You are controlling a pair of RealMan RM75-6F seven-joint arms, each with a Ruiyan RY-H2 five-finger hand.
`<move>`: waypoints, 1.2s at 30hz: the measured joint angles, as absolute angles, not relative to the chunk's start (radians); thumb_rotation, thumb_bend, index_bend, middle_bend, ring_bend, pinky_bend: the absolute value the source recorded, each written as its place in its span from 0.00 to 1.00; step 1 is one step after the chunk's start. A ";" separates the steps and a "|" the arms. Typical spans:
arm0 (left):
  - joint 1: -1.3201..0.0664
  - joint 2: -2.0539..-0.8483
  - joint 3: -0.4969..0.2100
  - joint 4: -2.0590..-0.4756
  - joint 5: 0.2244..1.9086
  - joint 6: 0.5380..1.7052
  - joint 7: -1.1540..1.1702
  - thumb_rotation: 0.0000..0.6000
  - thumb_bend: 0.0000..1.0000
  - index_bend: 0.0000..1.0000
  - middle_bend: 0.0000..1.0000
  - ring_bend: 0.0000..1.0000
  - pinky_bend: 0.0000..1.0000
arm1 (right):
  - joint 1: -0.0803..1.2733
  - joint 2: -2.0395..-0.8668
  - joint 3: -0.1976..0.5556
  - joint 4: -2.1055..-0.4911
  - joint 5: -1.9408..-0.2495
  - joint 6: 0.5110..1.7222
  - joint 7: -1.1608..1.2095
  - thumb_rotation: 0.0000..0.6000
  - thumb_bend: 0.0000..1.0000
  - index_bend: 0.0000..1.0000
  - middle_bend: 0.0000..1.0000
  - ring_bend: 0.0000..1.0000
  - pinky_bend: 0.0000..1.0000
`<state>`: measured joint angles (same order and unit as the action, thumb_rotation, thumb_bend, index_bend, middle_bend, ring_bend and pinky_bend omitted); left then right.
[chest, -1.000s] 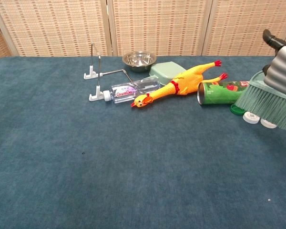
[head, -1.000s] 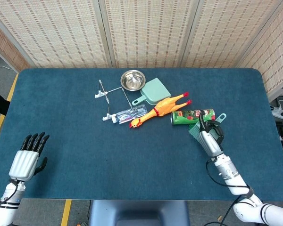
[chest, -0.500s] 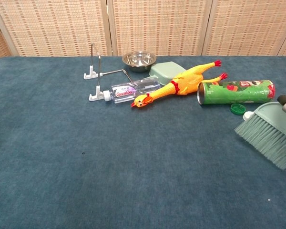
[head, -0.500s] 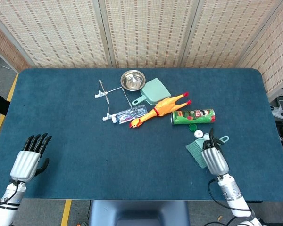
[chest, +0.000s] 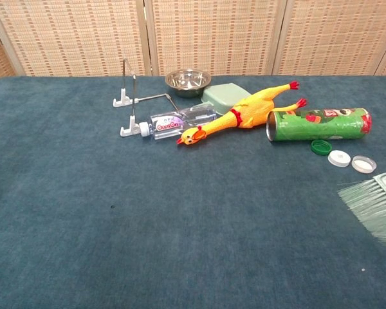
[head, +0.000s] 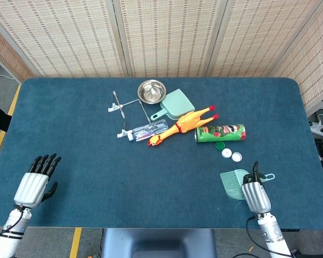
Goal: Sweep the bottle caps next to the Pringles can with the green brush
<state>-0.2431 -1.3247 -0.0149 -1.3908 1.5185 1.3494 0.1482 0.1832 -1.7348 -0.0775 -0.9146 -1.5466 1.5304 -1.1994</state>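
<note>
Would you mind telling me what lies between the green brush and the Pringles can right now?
Three bottle caps: a green cap touching the Pringles can, then two white caps nearer the green brush. Both views show this.

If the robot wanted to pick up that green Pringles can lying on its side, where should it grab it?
Probably around the middle of the Pringles can, with the robot hand coming down from above, fingers on the two long sides. It lies flat, so its round body is exposed on top. The near side is tighter: the bottle caps lie just in front, and the rubber chicken crowds the open end.
</note>
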 measured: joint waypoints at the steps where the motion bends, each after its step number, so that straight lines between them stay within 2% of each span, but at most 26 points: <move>1: -0.244 -1.325 -0.015 -1.392 1.515 1.347 0.152 1.00 0.45 0.00 0.00 0.00 0.09 | 0.182 -1.735 -0.071 -0.914 -1.541 1.526 -1.197 1.00 0.34 0.34 0.48 0.32 0.08; 4: -0.242 -1.323 -0.014 -1.398 1.512 1.346 0.157 1.00 0.45 0.00 0.00 0.00 0.09 | 0.180 -1.730 -0.056 -0.921 -1.521 1.500 -1.198 1.00 0.32 0.19 0.36 0.27 0.05; 7: -0.243 -1.323 -0.015 -1.399 1.509 1.343 0.160 1.00 0.45 0.00 0.00 0.00 0.09 | 0.183 -1.720 -0.045 -0.943 -1.497 1.456 -1.202 1.00 0.31 0.05 0.27 0.22 0.02; 9: -0.247 -1.325 -0.018 -1.394 1.503 1.336 0.160 1.00 0.45 0.00 0.00 0.00 0.09 | 0.185 -1.710 -0.039 -0.970 -1.481 1.424 -1.211 1.00 0.30 0.00 0.23 0.20 0.01; 14: -0.247 -1.324 -0.020 -1.391 1.502 1.339 0.156 1.00 0.45 0.00 0.00 0.00 0.09 | 0.186 -1.678 -0.029 -1.035 -1.464 1.394 -1.210 1.00 0.27 0.00 0.16 0.13 0.00; 17: -0.243 -1.323 -0.021 -1.393 1.506 1.352 0.153 1.00 0.45 0.00 0.00 0.00 0.09 | 0.182 -1.654 -0.019 -1.079 -1.463 1.410 -1.171 1.00 0.22 0.00 0.09 0.05 0.00; 21: -0.238 -1.325 -0.023 -1.388 1.528 1.387 0.132 1.00 0.45 0.00 0.00 0.00 0.09 | 0.174 -1.594 0.005 -1.214 -1.462 1.445 -1.062 1.00 0.21 0.00 0.00 0.00 0.00; 27: -0.238 -1.350 -0.028 -1.331 1.573 1.440 0.057 1.00 0.43 0.00 0.00 0.00 0.08 | 0.172 -1.442 0.052 -1.521 -1.430 1.435 -0.781 1.00 0.18 0.00 0.00 0.00 0.00; 30: -0.236 -1.360 -0.031 -1.300 1.584 1.463 0.031 1.00 0.42 0.00 0.00 0.00 0.08 | 0.165 -1.379 0.071 -1.619 -1.404 1.427 -0.618 1.00 0.18 0.00 0.00 0.00 0.00; 36: -0.232 -1.373 -0.044 -1.276 1.570 1.472 0.025 1.00 0.42 0.00 0.00 0.00 0.08 | 0.160 -1.315 0.085 -1.572 -1.329 1.350 -0.457 1.00 0.18 0.00 0.00 0.00 0.00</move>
<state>-0.2324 -1.3731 -0.0437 -1.2763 1.5703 1.4715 0.0254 0.1599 -1.3154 0.0852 -1.5721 -1.3294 1.3503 -0.4568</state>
